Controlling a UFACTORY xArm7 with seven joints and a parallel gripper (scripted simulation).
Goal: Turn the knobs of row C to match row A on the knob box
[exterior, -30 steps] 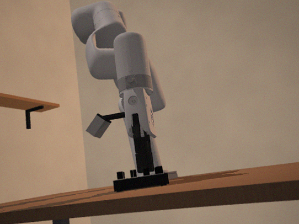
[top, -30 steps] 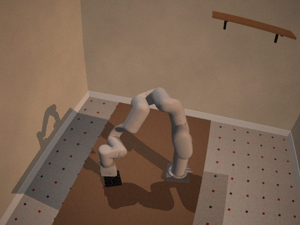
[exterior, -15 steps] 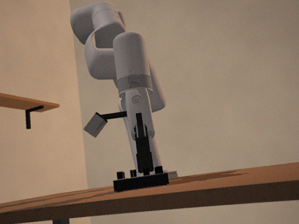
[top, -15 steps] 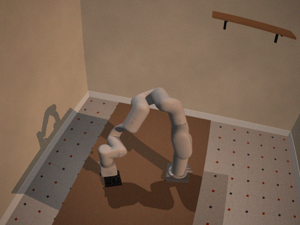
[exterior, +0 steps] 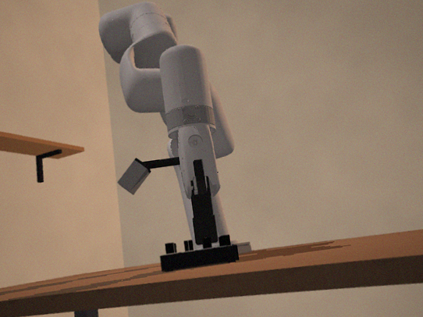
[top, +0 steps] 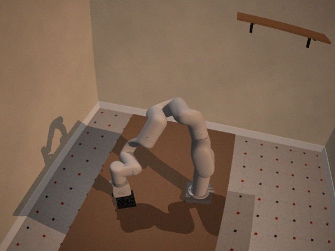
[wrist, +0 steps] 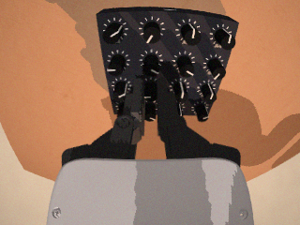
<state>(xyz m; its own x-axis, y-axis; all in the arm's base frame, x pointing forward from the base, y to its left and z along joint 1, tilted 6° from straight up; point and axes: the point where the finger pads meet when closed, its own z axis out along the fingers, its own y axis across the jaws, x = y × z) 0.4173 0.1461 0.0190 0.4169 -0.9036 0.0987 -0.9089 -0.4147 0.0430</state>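
Observation:
The black knob box (wrist: 165,63) stands on the brown table, with four rows of four black knobs, each with a white line. It also shows in the top view (top: 125,201) and in the exterior view (exterior: 199,257). In the wrist view the ring marks lie toward the top, so the top row is row A. My gripper (wrist: 150,90) points straight down onto the box. Its fingers are shut on the second knob from the left in the third row, which I read as C2 (wrist: 150,88). The fingers hide that knob's line. The exterior view shows the fingers (exterior: 205,239) down among the knobs.
The arm's base (top: 198,194) stands on the table to the right of the box. A wall shelf (top: 282,26) hangs high on the far wall and also shows in the exterior view (exterior: 14,144). The wrist camera (exterior: 134,176) sticks out to the left of the gripper.

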